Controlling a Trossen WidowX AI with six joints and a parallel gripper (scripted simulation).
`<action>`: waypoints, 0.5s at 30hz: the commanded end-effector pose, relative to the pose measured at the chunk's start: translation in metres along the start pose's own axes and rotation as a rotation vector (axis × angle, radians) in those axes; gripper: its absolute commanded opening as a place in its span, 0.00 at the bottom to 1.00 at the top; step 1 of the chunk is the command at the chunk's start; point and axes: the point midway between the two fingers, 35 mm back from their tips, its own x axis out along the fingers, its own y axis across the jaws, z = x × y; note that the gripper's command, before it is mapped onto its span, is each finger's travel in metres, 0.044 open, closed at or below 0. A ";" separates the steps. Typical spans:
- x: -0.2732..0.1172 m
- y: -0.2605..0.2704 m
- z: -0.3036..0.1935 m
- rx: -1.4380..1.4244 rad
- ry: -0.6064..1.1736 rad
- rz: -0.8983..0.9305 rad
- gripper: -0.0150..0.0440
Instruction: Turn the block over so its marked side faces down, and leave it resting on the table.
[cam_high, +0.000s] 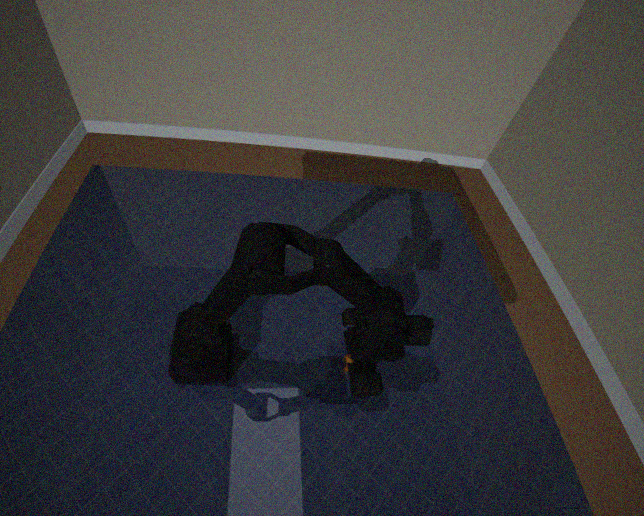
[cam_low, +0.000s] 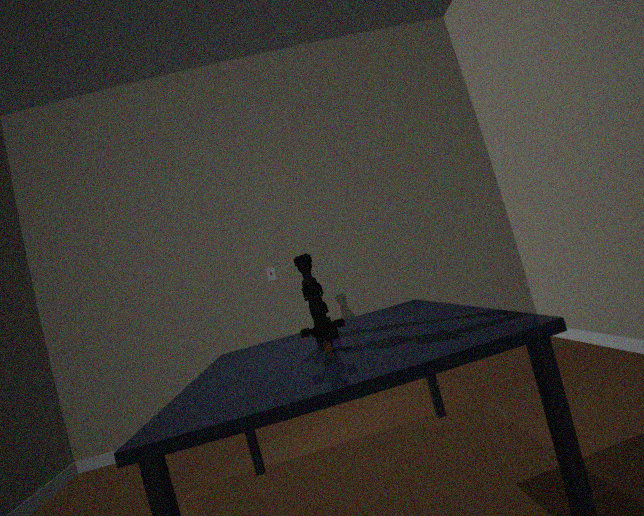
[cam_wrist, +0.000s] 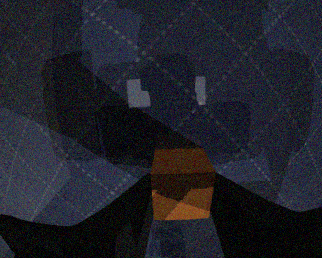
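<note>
Going left to right from above, come first to the pale strip (cam_high: 266, 462) on the counter (cam_high: 134, 430) (cam_low: 236, 387) (cam_wrist: 25, 170), then, rightward and slightly beyond that strip, to the block (cam_high: 348, 360) (cam_low: 327, 348) (cam_wrist: 184, 162), directly between the fingertips of the hand (cam_high: 349, 370) (cam_low: 327, 350) (cam_wrist: 180, 179); clamped on the block, by the look of both sides. Too square-looking to give a clear long axis, too dark to tell the marked side. Probably needs lifting clear, then rolling about a level axis, well right of the strip
</note>
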 end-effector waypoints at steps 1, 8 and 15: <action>0.000 -0.001 0.000 -0.003 0.000 -0.003 0.36; -0.001 -0.001 0.000 -0.003 0.000 -0.003 0.25; -0.030 0.000 0.000 -0.003 0.000 -0.003 0.25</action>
